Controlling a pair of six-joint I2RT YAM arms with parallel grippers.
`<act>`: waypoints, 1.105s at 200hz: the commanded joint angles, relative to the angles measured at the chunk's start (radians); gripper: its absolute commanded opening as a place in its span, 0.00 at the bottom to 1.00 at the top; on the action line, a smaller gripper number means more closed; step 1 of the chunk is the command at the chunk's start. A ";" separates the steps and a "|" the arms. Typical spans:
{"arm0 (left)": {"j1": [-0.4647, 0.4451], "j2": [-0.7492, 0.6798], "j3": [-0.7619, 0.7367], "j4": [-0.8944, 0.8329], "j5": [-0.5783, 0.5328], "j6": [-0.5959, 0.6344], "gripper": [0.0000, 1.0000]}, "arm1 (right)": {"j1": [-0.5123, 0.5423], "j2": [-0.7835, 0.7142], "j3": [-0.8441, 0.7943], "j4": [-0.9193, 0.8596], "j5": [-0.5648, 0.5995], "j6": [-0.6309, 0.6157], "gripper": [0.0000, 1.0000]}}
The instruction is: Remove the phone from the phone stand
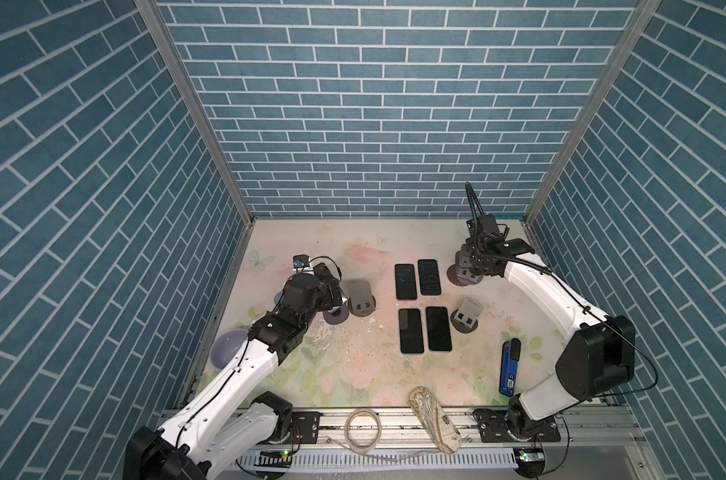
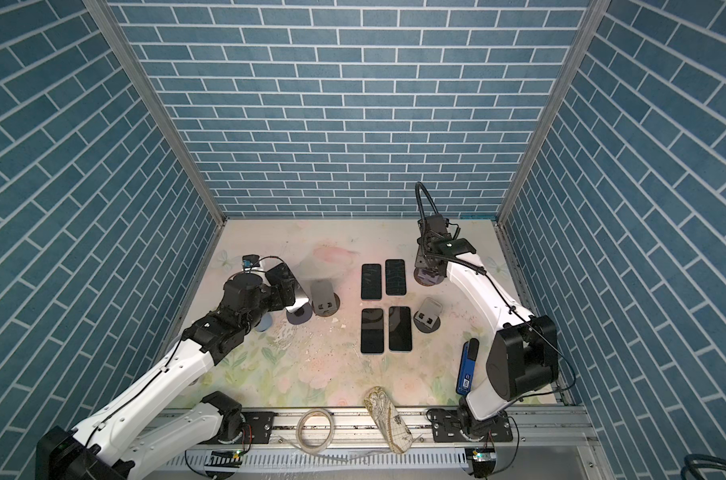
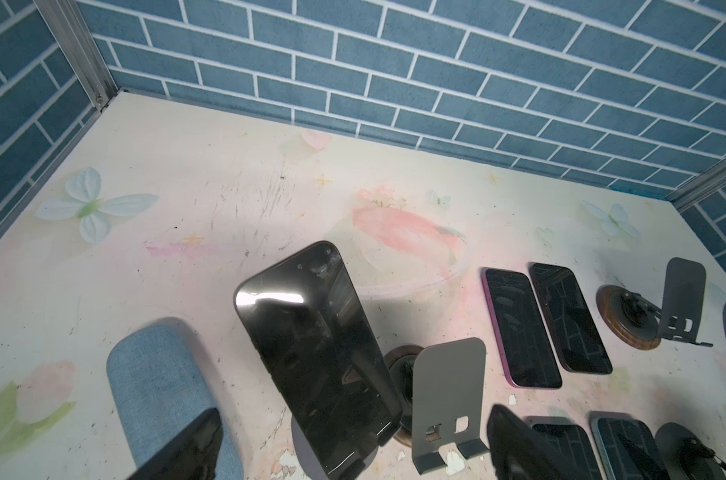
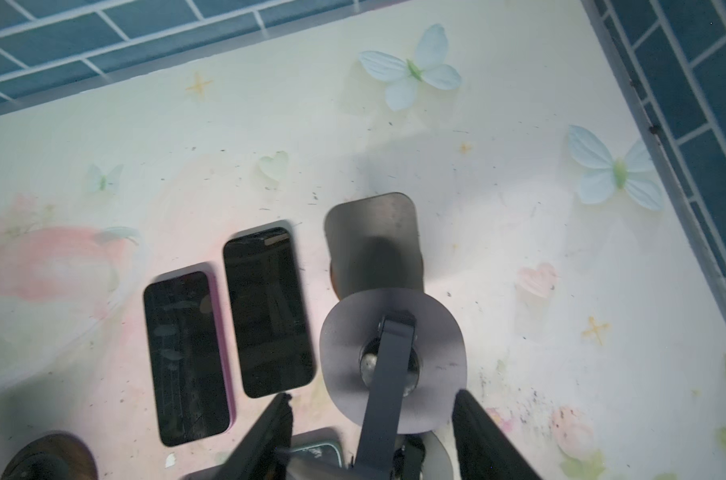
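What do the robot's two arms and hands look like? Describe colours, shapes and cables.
The left arm and right arm have white tapered shells, bulky black joints, thin black cables clipped alongside. A ribbed black hose loops above the right wrist. The left hand and right hand have flat black fingers.

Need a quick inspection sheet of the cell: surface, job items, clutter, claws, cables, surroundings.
Surface: floral table scuffed, white chips.
Job's things: phone leaning on its stand; four flat phones mid-table; empty stand beside it; second empty stand right of them.
Clutter: blue device, grey bowl, patterned pouch, tubing coil.
Claws: left claw open, flanking phone; right claw closed on far stand.
Cables: black cable loop above right wrist.
Surroundings: blue brick-pattern walls.
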 commanded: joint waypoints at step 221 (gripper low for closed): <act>0.000 0.119 0.109 -0.073 -0.095 -0.067 1.00 | -0.232 0.024 -0.286 0.168 -0.101 0.075 0.51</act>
